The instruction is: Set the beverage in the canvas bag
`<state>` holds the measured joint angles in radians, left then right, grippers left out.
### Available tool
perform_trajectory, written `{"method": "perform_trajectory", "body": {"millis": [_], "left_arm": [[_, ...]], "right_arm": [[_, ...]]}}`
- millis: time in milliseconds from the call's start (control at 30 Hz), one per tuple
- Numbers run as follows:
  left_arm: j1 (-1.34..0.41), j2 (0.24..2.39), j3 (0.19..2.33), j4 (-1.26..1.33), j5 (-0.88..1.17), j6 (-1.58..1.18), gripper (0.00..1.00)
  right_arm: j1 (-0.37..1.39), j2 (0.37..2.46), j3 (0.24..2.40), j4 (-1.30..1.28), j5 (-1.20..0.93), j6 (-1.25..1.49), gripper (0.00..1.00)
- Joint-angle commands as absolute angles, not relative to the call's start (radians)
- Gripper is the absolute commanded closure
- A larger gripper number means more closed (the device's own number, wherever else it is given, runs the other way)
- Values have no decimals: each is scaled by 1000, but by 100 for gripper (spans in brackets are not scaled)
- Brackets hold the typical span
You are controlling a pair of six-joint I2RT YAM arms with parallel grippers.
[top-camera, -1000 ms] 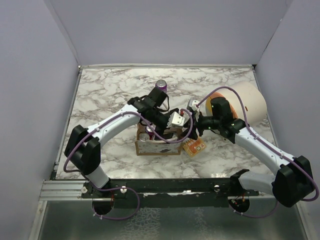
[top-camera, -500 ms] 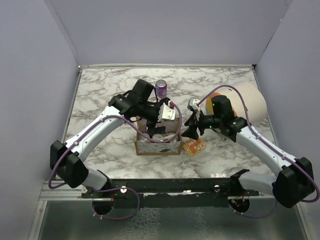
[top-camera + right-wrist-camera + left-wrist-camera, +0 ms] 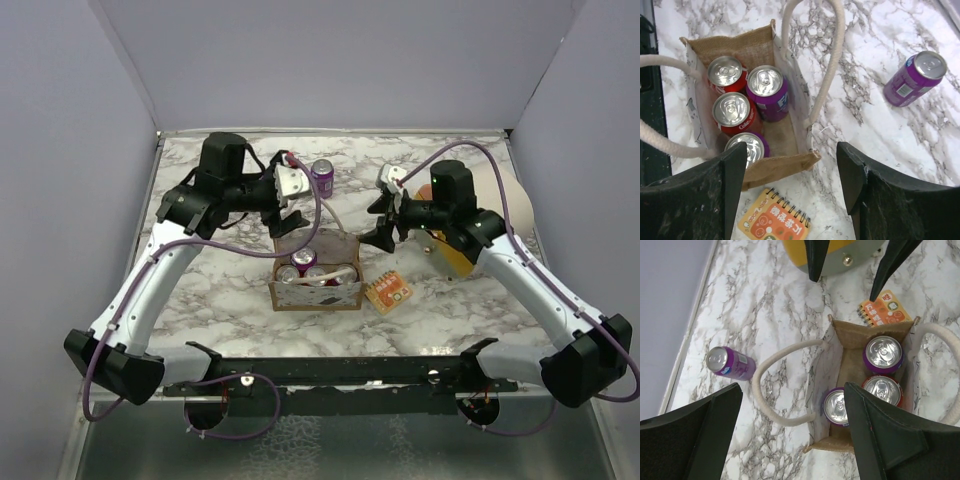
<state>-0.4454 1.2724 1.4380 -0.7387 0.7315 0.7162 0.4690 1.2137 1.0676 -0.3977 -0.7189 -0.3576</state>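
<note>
five cans in all. four stand upright inside the bag: two red cans and two purple cans, packed close together. the fifth, a loose can, also purple, stands upright near the far edge of the table, well apart from the bag.

the bag sits about mid-table, a little toward the near edge, top open. its two white rope handles flop outward, one to each side. one orange spiral notebook lies just beside the bag on its right. one big tan roll with a yellow end lies by the right edge.

the red cans carry white script, too small to read. the purple ones have a blue-and-white label that cannot be made out. the notebook cover has print and small pictures, not legible.

the left claw hangs above the table between the loose can and the bag, jaws spread wide, holding nothing. the right claw hangs above the bag's right side, also spread wide and empty.
</note>
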Motion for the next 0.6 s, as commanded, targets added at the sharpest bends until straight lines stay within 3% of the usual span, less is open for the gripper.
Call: {"method": "perform_trajectory", "body": {"millis": [0, 233, 400, 567], "left_arm": [[-385, 1222, 1429, -640, 687, 552, 15], [-271, 1165, 1347, -545, 604, 483, 11], [-197, 1129, 1273, -449, 572, 425, 9], [-178, 1121, 1227, -405, 539, 424, 1]], "right_arm": [[465, 1240, 1136, -390, -646, -363, 27], [466, 1327, 1225, -317, -475, -297, 18], [465, 1424, 1267, -236, -297, -260, 0], [465, 1540, 1357, -226, -257, -262, 0]]}}
